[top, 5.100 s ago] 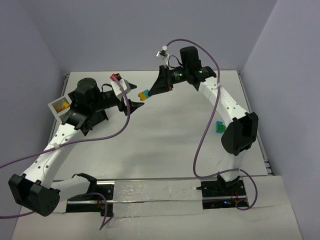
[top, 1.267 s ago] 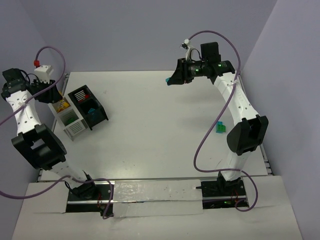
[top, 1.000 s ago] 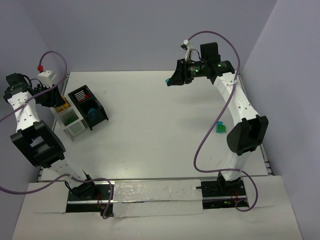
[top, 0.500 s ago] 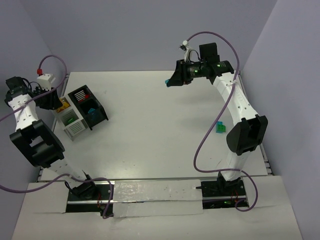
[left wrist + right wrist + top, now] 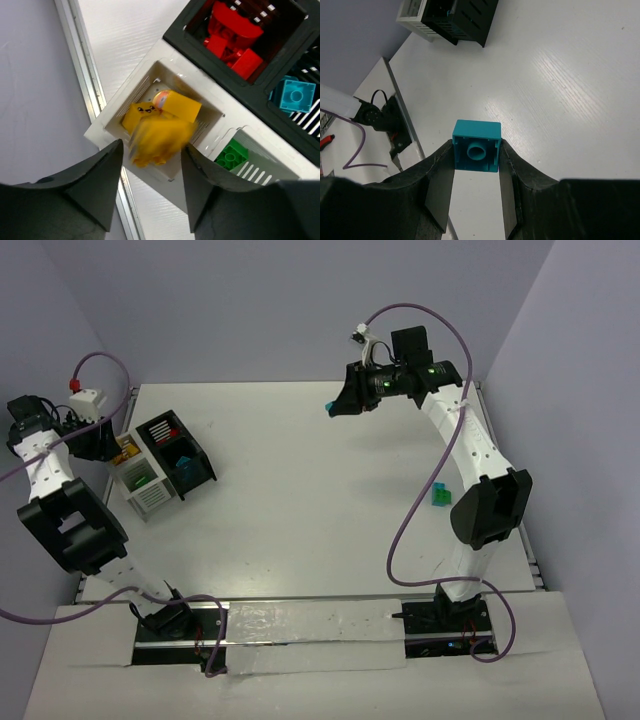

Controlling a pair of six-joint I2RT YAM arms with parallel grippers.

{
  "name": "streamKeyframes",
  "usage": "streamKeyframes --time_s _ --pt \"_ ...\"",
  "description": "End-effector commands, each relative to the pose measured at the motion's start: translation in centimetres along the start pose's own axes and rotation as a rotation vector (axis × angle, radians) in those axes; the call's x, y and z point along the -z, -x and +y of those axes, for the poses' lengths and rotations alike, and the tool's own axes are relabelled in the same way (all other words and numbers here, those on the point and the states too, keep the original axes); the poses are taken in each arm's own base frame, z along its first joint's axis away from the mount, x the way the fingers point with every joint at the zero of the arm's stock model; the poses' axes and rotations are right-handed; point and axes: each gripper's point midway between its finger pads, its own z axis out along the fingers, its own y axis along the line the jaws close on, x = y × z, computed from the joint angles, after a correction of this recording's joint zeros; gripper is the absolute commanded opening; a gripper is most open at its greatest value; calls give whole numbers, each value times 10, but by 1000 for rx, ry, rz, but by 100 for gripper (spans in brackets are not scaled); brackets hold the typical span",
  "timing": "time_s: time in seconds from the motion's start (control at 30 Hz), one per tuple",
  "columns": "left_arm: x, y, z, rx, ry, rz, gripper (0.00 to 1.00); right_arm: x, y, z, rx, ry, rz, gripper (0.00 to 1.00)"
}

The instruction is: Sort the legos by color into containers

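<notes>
White table: left gripper spread, blurred yellow brick mid-frame, directly over the yellow-filled white bin; right gripper pinches a teal brick.

**Three cameras, one shared cluster**

Overhead looks down from behind the arm bases across the white table. Left wrist peers closely into the joined black-and-white square plastic bins; right wrist catches them far off.

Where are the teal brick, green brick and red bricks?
Small teal plastic brick (image 5: 476, 146): right wrist view, face with the round hole.
Small green plastic brick (image 5: 231, 154): left wrist view, studded top.
Red plastic bricks (image 5: 235, 35): left wrist view, largest piece.
</notes>
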Motion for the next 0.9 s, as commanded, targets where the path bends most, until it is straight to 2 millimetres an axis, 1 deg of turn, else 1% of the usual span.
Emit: streamKeyframes --time_s 0.0,0.07,0.13,0.23,0.37,0.47,0.5,0.53,0.6,0.63,0.67,0.7,0.73,0.77,0.8,0.83,0.87 --pt "7 19 8 -18 -2 -55 67 4 18 11 69 3 -37 0" --pt "10 27 6 -18 -12 -77 77 4 18 12 73 7 -39 0" --pt "13 32 7 -14 -12 -87 78 3 19 13 75 11 -38 0" --pt "19 41 6 -23 -17 -105 79 2 18 14 79 12 -36 0" --pt "39 76 -7 -31 -39 -217 77 1 19 17 92 20 -38 0" --pt "53 97 -22 -49 -67 -268 72 0 20 24 101 39 -41 0" --pt "58 107 -34 -47 -91 -288 70 -1 21 26 108 52 -47 0" --pt "66 124 -55 -57 -137 -316 69 -2 24 29 123 64 -60 0" --pt "75 146 -101 -57 -254 -343 67 -4 28 38 172 84 -85 0" --pt "79 155 -129 -50 -325 -350 67 -7 29 44 204 97 -93 0" --pt "80 157 -138 -29 -347 -353 68 -9 30 48 212 113 -94 0" --pt "87 167 -178 -47 -441 -388 70 -12 34 55 234 140 -113 0" --pt "93 172 -204 -51 -507 -416 71 -13 37 62 245 172 -129 0" --pt "99 175 -224 -43 -559 -435 71 -14 41 70 251 203 -141 0" --pt "103 174 -239 -19 -596 -440 72 -16 43 78 247 231 -148 0" --pt "109 170 -263 -39 -640 -454 73 -16 49 87 230 263 -163 0" --pt "115 179 -271 -83 -644 -518 73 -19 51 91 206 282 -161 0"
